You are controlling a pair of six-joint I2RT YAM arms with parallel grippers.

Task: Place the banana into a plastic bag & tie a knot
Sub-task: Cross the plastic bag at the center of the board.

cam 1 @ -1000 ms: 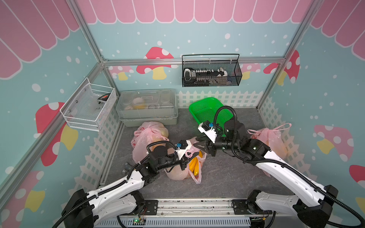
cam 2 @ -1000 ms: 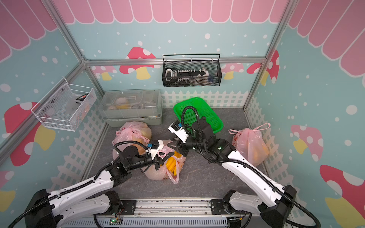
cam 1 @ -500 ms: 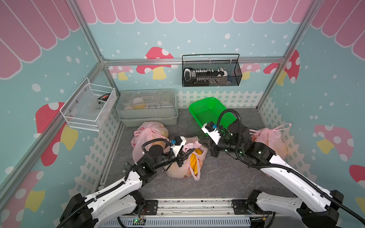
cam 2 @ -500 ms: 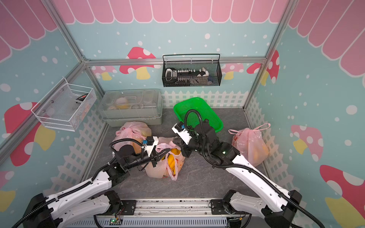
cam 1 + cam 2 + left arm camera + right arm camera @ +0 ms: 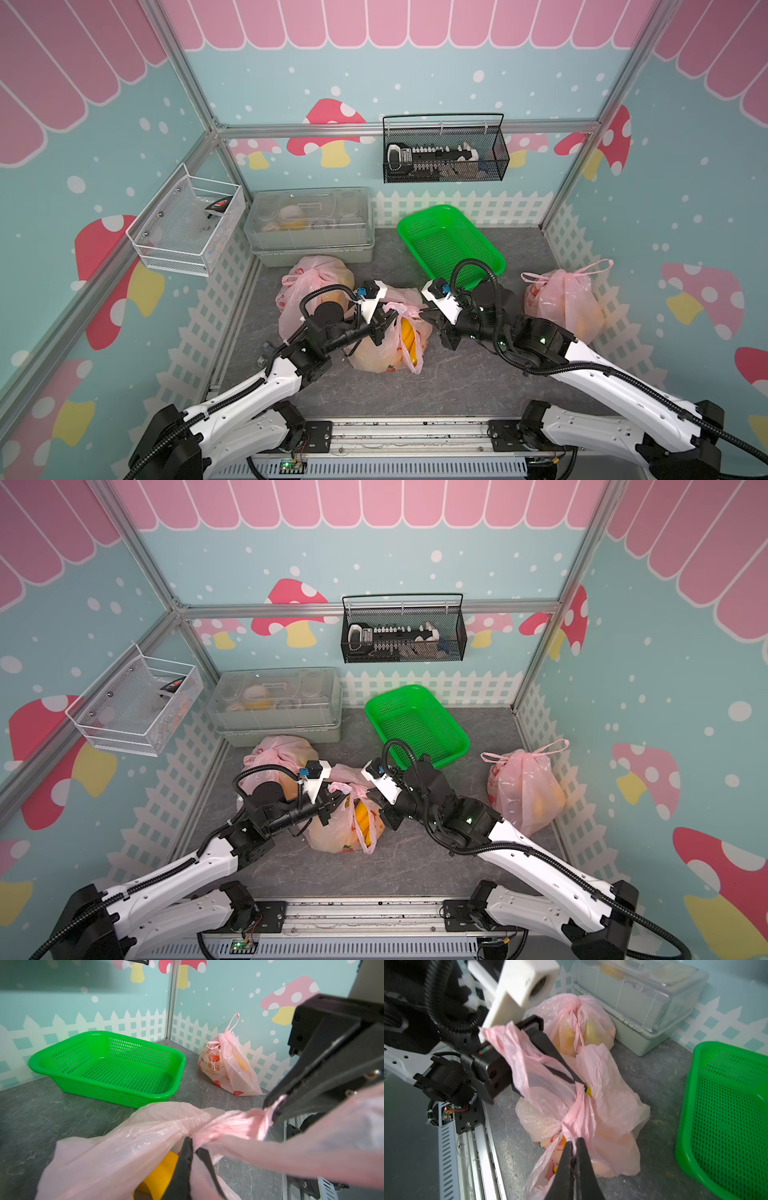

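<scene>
Centre of tabletop point(image 5: 457, 386): plastic bag point(image 5: 384, 353) stands between the two arms; banana point(image 5: 409, 338) is inside, its yellow visible at the mouth in both top views.
left gripper point(image 5: 194, 1148): jaws pinched narrow on a twisted strand of the bag's film.
right gripper point(image 5: 574, 1142): jaws pressed together on another twisted pink strand.
top views only: the whole black wire basket point(image 5: 444, 166) on the back wall and white wire basket point(image 5: 176, 232) on the left wall. Both pinch points are hidden under the wrist cameras and film.
left wrist only: the right gripper's tip clamping a bunched handle end, and the print on the right tied bag point(image 5: 232, 1072).
right wrist only: a loose handle draped over the left gripper's body. Rear tied bag point(image 5: 566, 1014) is touching the clear lidded box point(image 5: 643, 1001).
materials: the bag film is thin, translucent pink and crinkled. Green basket point(image 5: 135, 1053) is rigid perforated plastic, a rounded rectangle. The tabletop is dark grey with a stone pattern. The box has a clear lid on a grey base.
writing: the right tied bag has red Chinese characters over a small Latin line, too small to read. The central bag shows red print low on its side, also unreadable.
</scene>
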